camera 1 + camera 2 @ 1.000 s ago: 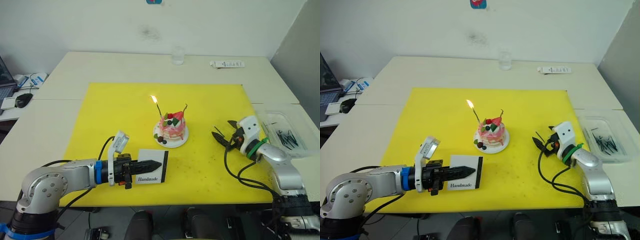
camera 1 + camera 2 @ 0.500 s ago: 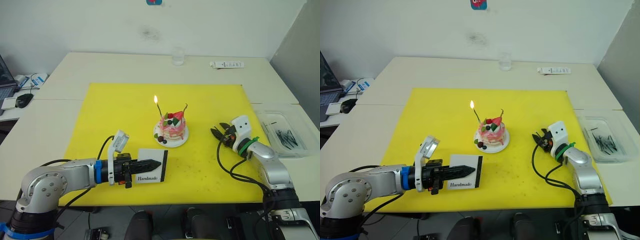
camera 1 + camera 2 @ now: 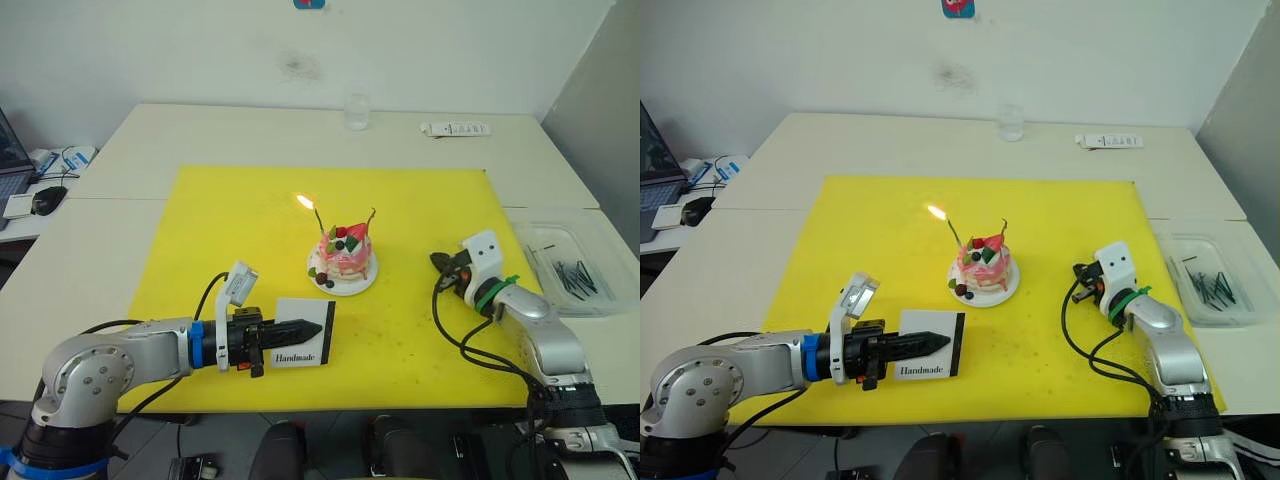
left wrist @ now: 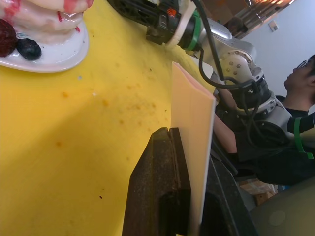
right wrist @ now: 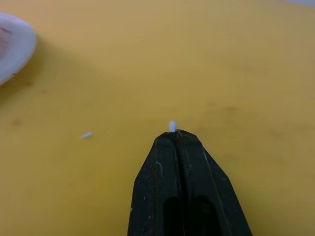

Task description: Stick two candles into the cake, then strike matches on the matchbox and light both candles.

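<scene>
Pale nub (image 5: 172,126) in right gripper (image 5: 178,135)

You have a yellow mat (image 3: 240,230) spread over the pale desk (image 3: 200,130). At the far edge a clear glass (image 3: 356,111) stands left of a white remote (image 3: 454,128). On the far left lie a mouse (image 3: 47,199) and cables (image 3: 68,156).

We see a plain white wall (image 3: 200,40) along the top of the frame behind pale cream tables (image 3: 250,135) pushed together, a yellow mat (image 3: 240,220) spread across their middle, and what may be a grey panel (image 3: 600,110) at the upper right.
</scene>
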Robot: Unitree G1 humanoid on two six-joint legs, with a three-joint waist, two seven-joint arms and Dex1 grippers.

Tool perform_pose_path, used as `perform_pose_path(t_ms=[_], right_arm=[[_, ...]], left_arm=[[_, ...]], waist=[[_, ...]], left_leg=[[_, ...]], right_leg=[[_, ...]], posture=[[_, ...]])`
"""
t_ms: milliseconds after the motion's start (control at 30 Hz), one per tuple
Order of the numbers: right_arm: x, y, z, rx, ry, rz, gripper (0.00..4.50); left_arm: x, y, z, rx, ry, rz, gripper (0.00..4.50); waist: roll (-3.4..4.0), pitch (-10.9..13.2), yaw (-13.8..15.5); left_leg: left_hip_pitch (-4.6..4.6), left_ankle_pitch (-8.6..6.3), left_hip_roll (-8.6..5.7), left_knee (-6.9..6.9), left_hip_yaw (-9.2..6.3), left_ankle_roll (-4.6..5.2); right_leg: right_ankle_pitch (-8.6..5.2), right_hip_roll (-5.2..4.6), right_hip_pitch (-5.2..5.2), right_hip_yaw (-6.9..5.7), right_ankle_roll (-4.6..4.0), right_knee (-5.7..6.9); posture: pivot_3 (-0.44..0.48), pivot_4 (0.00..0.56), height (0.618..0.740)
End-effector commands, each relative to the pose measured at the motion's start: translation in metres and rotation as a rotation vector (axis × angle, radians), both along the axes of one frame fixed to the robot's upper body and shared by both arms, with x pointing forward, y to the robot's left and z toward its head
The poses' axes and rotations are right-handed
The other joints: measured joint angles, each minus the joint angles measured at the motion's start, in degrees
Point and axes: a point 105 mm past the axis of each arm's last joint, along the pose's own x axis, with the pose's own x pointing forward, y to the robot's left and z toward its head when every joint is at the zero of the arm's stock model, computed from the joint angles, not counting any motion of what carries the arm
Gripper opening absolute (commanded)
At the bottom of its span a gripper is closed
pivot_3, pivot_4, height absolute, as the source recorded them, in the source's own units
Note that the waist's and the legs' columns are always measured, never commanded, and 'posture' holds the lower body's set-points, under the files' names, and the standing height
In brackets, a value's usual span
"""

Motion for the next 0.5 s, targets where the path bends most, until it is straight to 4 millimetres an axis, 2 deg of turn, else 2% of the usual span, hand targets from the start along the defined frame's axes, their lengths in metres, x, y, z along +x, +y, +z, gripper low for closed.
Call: perform_pose_path(t_ms=[33,200,433,500], right_arm=[[-0.018,0.009,0.028,0.023,-0.057,0.032,0.03],[-0.044,0.023,0.027,0.049,-0.051,0.036,0.03],[-0.055,0.033,0.012,0.015,-0.044,0.043,0.03],[-0.057,0.037,0.016,0.008,-0.067,0.074,0.03]], left_arm=[[0.000,-0.001,0.010,-0.009,-0.053,-0.004,0.00],[0.003,-0.003,0.009,-0.012,-0.048,-0.013,0.00],[0.009,-0.005,0.007,-0.014,-0.038,-0.015,0.00],[0.013,-0.006,0.006,-0.011,-0.040,0.008,0.00]], waist=[[0.01,0.01,0.02],[0.00,0.00,0.06],[0.00,0.00,0.04],[0.00,0.00,0.04]], left_leg=[[-0.01,0.00,0.00,-0.01,0.00,0.00],[0.00,0.00,0.00,0.00,-0.02,0.00],[0.01,0.00,-0.04,0.04,0.05,0.00],[0.00,0.00,-0.04,0.04,0.03,0.00]], right_leg=[[0.00,0.00,-0.01,0.00,0.00,0.00],[0.00,-0.01,0.00,-0.03,0.00,-0.01],[0.01,-0.03,-0.01,0.03,0.01,-0.01],[0.00,-0.02,-0.01,0.00,0.01,-0.02]], posture=[[0.000,0.150,0.740],[0.000,0.150,0.740],[0.000,0.150,0.740],[0.000,0.150,0.740]])
